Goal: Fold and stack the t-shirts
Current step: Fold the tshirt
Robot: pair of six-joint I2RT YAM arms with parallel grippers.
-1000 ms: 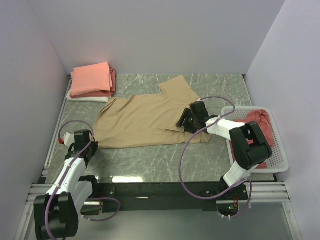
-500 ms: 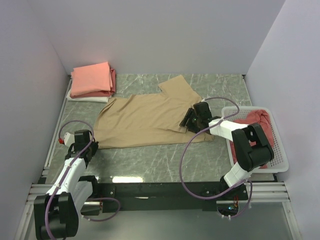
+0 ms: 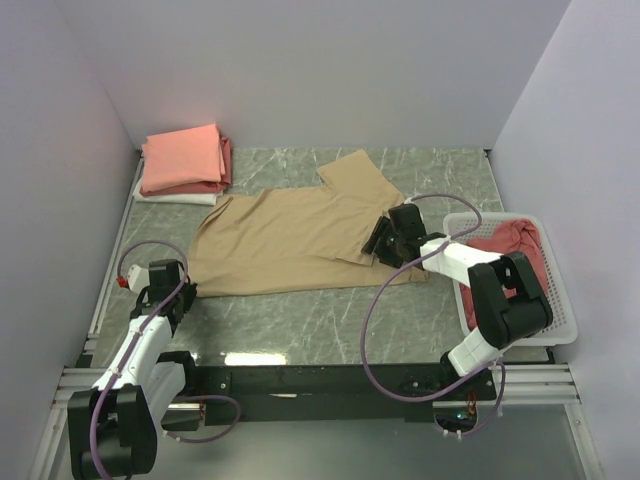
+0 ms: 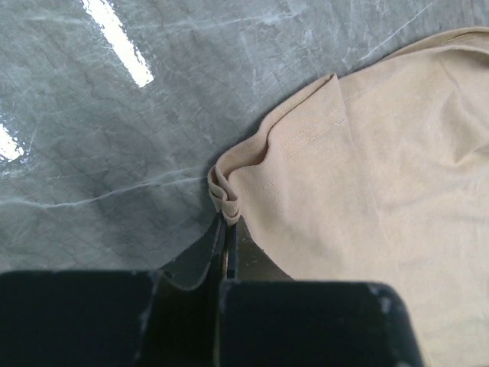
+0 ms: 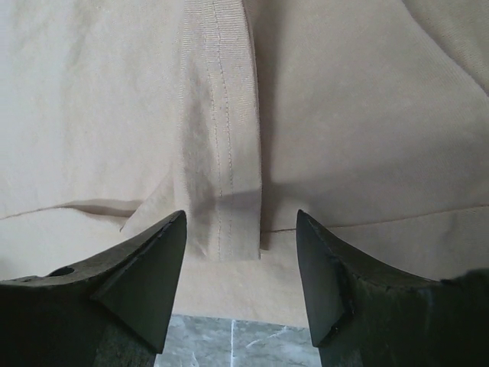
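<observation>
Right tool [image 5: 241,229] slides a touch toward the basket [image 3: 545,340], gaping over a stitched edge of the tan shirt [image 3: 285,245] beside it, lined up to grab. Left tool [image 4: 227,233] stays clenched on the shirt corner farthest from the basket.

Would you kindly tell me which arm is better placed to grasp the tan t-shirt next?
Likely right. The right gripper is open, straddling a hemmed band of the tan t-shirt; the left gripper is shut on the shirt's corner.
</observation>
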